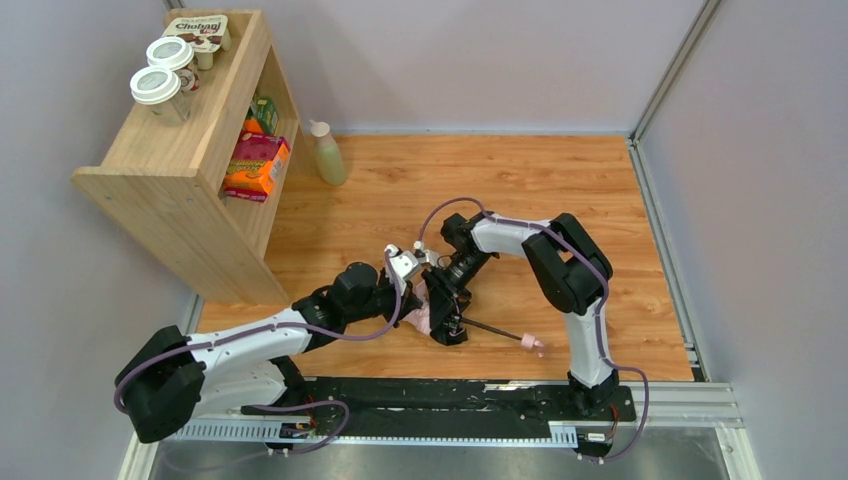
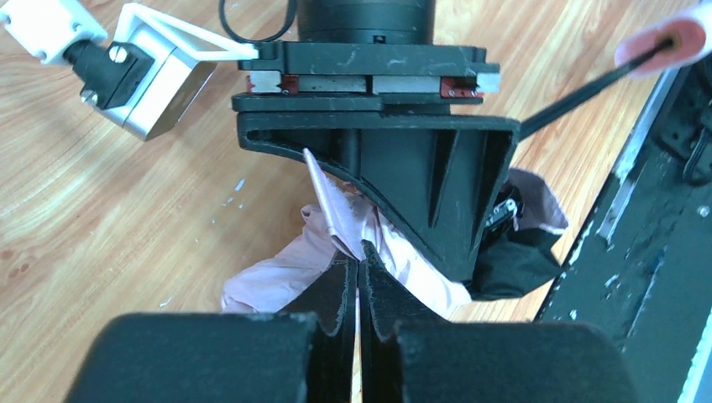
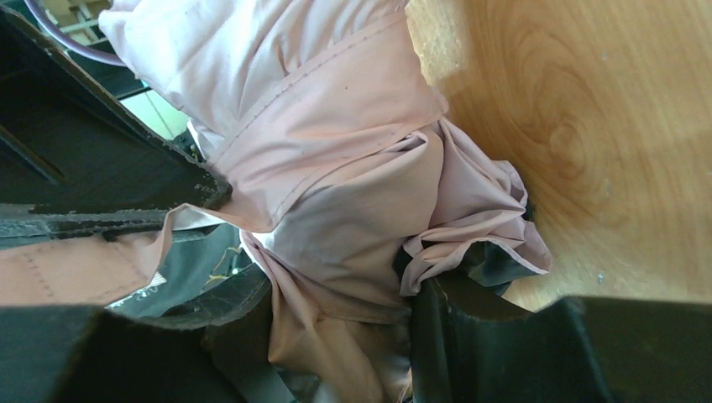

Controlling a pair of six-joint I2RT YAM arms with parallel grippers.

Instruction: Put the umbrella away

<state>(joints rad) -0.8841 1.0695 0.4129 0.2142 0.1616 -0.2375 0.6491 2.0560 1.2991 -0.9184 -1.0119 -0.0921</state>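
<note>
Pale pink umbrella (image 3: 336,193) with black shaft (image 1: 495,329) on orange wood-grain table (image 1: 560,190).

Left claw (image 2: 359,256) pinched tight, right claw (image 3: 340,332) half-closed, close together

"Chobani" is printed on the top of a multipack (image 1: 209,28) standing on the wooden shelf (image 1: 150,160) in the upper left of the frame. The print on the boxes (image 1: 257,165) inside the shelf is too small to read.

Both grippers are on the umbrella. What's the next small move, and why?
With the left gripper, I'd probably draw its pinched pink strip taut around the umbrella while the right gripper holds the bundle. The left is shut on that strip, the right grips bunched fabric, and the fabric looks loose.
</note>
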